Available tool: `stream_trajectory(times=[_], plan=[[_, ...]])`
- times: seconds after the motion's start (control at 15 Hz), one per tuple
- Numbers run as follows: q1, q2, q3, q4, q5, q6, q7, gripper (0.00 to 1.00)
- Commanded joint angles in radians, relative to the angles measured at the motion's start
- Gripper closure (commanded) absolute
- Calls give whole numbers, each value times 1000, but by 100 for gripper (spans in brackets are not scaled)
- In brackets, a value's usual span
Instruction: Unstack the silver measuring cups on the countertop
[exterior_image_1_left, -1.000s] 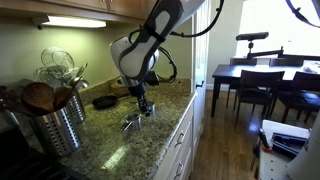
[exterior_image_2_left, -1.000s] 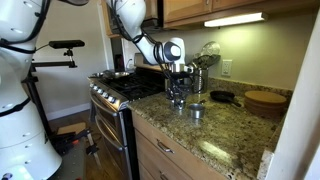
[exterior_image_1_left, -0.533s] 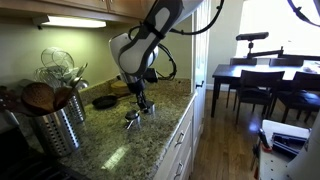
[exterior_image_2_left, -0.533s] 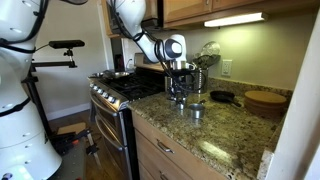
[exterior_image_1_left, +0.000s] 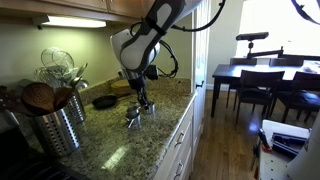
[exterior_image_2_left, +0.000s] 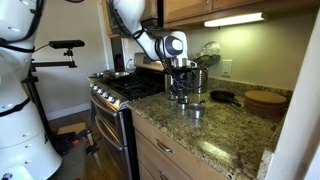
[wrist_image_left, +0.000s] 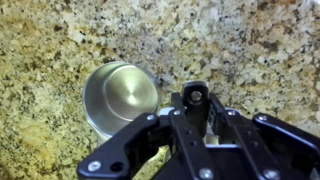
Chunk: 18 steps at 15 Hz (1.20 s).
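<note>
A silver measuring cup (wrist_image_left: 120, 97) stands open side up on the speckled granite countertop (wrist_image_left: 60, 40), just left of my gripper (wrist_image_left: 194, 108). The jaws are shut on the flat handle (wrist_image_left: 194, 96) of another measuring cup; the handle's end with its hole sticks out between the fingers. That cup's bowl is hidden under the gripper in the wrist view. In an exterior view the held cup (exterior_image_1_left: 131, 118) hangs tilted just above the countertop (exterior_image_1_left: 150, 140) under the gripper (exterior_image_1_left: 140, 103). In an exterior view the gripper (exterior_image_2_left: 183, 92) hovers beside the resting cup (exterior_image_2_left: 196, 109).
A ribbed steel utensil canister (exterior_image_1_left: 55, 125) stands near the camera. A black pan (exterior_image_1_left: 103, 101) lies behind the gripper. A stove (exterior_image_2_left: 125, 88) borders the counter, and a wooden board (exterior_image_2_left: 265, 100) lies at the far end. The counter's front edge runs close by.
The gripper has risen slightly with the held cup, which now hangs a little higher above the counter. The other cup has stayed in place.
</note>
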<state>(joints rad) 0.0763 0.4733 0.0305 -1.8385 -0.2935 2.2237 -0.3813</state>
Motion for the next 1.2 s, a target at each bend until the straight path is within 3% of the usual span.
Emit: stream_trajectory(times=[0.0, 1.13], plan=[[-7, -75, -5, -68, -20, -10, 48, 87], [-11, -176, -12, -259, -9, 1, 163, 87]])
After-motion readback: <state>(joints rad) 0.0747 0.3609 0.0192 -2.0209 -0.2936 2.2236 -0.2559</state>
